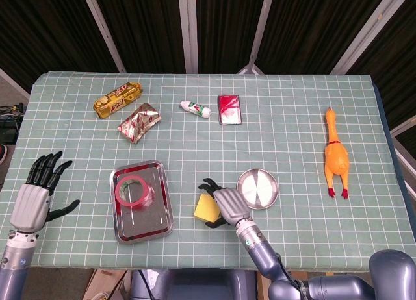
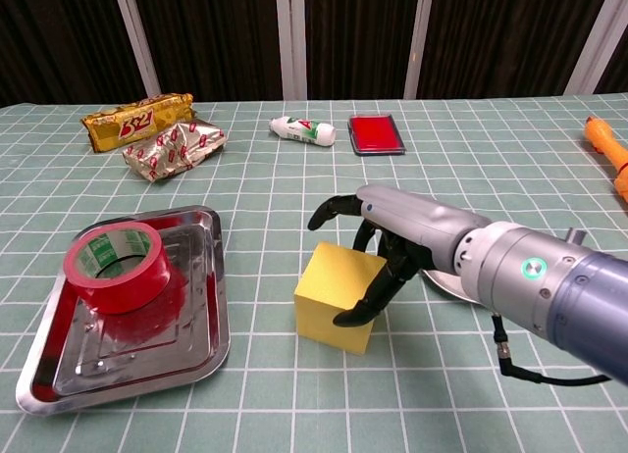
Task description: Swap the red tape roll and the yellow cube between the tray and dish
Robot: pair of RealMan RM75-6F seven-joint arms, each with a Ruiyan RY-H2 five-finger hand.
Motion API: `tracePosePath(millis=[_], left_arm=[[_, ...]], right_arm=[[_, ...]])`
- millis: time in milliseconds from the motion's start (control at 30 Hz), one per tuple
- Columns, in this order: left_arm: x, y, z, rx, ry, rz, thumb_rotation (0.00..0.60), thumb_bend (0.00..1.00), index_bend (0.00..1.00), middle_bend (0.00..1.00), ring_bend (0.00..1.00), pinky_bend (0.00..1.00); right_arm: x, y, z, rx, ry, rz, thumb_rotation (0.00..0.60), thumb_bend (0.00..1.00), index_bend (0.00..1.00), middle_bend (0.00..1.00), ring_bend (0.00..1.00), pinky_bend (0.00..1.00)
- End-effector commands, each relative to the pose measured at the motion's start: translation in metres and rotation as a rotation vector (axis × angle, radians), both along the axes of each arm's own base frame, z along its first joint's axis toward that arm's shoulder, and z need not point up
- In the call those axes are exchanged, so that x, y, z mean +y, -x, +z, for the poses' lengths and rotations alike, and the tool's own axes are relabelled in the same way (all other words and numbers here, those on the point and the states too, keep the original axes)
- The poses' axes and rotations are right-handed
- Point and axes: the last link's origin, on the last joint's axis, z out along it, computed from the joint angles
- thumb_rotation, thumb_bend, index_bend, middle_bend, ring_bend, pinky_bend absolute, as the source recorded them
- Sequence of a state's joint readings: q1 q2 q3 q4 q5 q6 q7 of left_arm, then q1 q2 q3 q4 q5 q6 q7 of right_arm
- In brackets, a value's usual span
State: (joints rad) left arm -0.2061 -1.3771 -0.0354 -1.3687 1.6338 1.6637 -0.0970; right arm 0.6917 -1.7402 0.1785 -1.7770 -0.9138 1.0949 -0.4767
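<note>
The right hand (image 2: 378,252) is closed around the yellow cube (image 2: 332,298), with the fingers draped over the top rear edge and the thumb pressing the front face; the cube appears slightly tilted, which suggests a lift is beginning, though contact with the table (image 1: 292,137) cannot be ruled out. The cube sits near the front edge of the table, between the tray (image 1: 162,219) and the dish (image 1: 259,188), and belongs to neither at present. The red tape roll (image 2: 116,265) lies flat in the rear part of the tray, toward the front-left corner of the table. This grasp is consistent with moving the cube toward the dish; the roll occupies part of the tray, leaving only its front part bare. The dish is just beside the right hand and carries nothing visible. The left hand (image 1: 34,195) hovers near the left edge of the table, fingers spread and holding nothing. Toward the rear edge lie a gold snack bar (image 1: 117,99), a crumpled foil packet (image 1: 138,123), a small tube (image 1: 195,109) and a red case (image 1: 229,110); a rubber chicken (image 1: 335,154) lies near the right edge. None of these obstructs the path between tray and dish.
</note>
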Motion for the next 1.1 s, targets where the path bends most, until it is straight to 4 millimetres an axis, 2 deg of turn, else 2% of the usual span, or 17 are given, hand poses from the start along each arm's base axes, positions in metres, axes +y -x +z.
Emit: tracePosePath(millis=[33,233,400,567,700,900,1100], left_arm=[[0.0,0.0,0.0,0.0,-0.001,0.001,0.6,0.08,0.16,0.0,0.0,0.05],[0.001,0.002,0.002,-0.013,-0.005,0.012,0.6,0.08,0.16,0.0,0.0,0.05],[0.001,0.002,0.003,-0.016,-0.004,0.009,0.6,0.08,0.17,0.0,0.0,0.05],[0.001,0.001,0.001,-0.011,0.001,0.007,0.6,0.08,0.17,0.0,0.0,0.05],[0.001,0.0,-0.002,-0.006,0.006,0.007,0.6,0.08,0.17,0.0,0.0,0.05],[0.001,-0.002,-0.007,-0.001,0.011,0.006,0.6,0.08,0.17,0.0,0.0,0.05],[0.002,-0.002,-0.006,0.001,-0.005,0.013,0.6,0.08,0.17,0.0,0.0,0.05]], right_arm=[[0.0,0.0,0.0,-0.011,0.017,0.006,0.6,0.23,0.29,0.22,0.44,0.53],[-0.006,0.004,0.012,-0.03,0.065,-0.001,0.6,0.26,0.29,0.24,0.48,0.55],[-0.017,0.016,0.042,-0.045,0.136,-0.024,0.6,0.26,0.29,0.24,0.48,0.55],[-0.03,0.043,0.079,-0.027,0.211,-0.07,0.6,0.26,0.29,0.24,0.48,0.55],[-0.034,0.065,0.095,-0.009,0.221,-0.113,0.6,0.26,0.29,0.24,0.48,0.55],[-0.036,0.096,0.1,0.001,0.181,-0.151,0.6,0.26,0.29,0.24,0.48,0.55],[-0.038,0.111,0.094,0.0,0.169,-0.147,0.6,0.26,0.29,0.24,0.48,0.55]])
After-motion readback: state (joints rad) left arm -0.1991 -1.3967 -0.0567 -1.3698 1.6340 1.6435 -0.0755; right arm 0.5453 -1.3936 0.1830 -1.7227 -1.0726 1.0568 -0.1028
